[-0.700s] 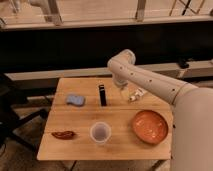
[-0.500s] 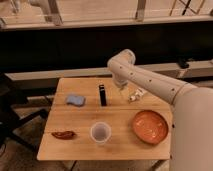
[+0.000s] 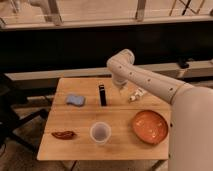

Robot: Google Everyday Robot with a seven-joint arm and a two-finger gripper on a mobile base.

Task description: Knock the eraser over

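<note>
The slim black rectangular eraser is seen standing just beside the gripper, whose state cannot be told; a clear plastic cup and round orange bowl are set nearby on the light wooden table

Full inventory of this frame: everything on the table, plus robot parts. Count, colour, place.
eraser: 1, black, far middle of table, apparently upright
sponge pad: 1, light blue, left of the eraser
cup: 1, clear, near edge, middle
bowl: 1, orange, near right
reddish item: 1, red-brown, near left
pale item: 1, whitish, right of the eraser, kind unclear
table: 1, light wood, centre
arm: 1, white, reaching in from right
gripper: 1, pale, over far edge, right of the eraser
</note>
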